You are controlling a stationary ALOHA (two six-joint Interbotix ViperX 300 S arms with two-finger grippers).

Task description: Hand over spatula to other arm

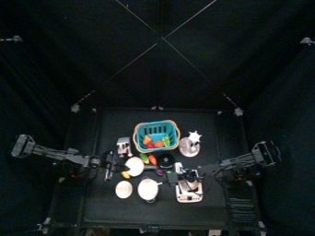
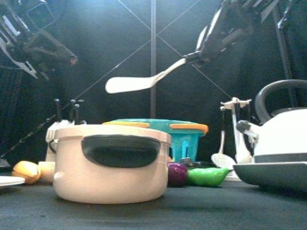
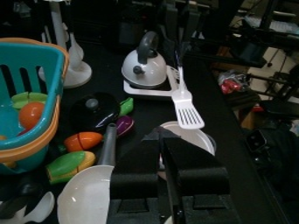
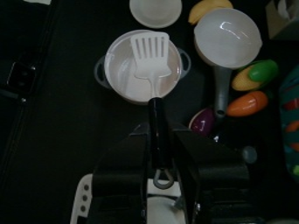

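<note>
Black curtains all around, with a small black table (image 1: 110,207) in the middle, crowded with kitchen toys.

Right gripper (image 4: 159,131) up in the air, jaws shut tight on the thin handle of the spatula (image 4: 149,61). Spatula held off the table, white slotted blade pointing away from the gripper and hanging right over the cream pot (image 4: 121,80). Seen from the front, same spatula (image 2: 142,80) slanting down from the right gripper (image 2: 204,52), blade high above the cream pot (image 2: 109,162) and not touching it. From the left wrist, spatula (image 3: 184,103) showing in front of the white kettle (image 3: 149,67), well beyond the jaws.

Left gripper (image 3: 163,171) well above the table, jaws apart, holding nothing. Right beside it, a big white pan (image 3: 91,197) with a dark handle.

Around the cream pot (image 1: 149,189): the white pan (image 4: 226,39) just beside it, a smaller white dish (image 4: 156,10) near it, and a yellow banana (image 4: 212,10) close to both. Also near the pot, a green toy vegetable (image 4: 256,73), an orange one (image 4: 244,104) and a purple one (image 4: 201,121).

Behind the pot from the front, a teal basket (image 2: 180,137) with an orange rim. To the right of the pot, the white kettle (image 2: 278,130) on a tray. To the right of the basket, a white spiky thing (image 1: 192,139).
</note>
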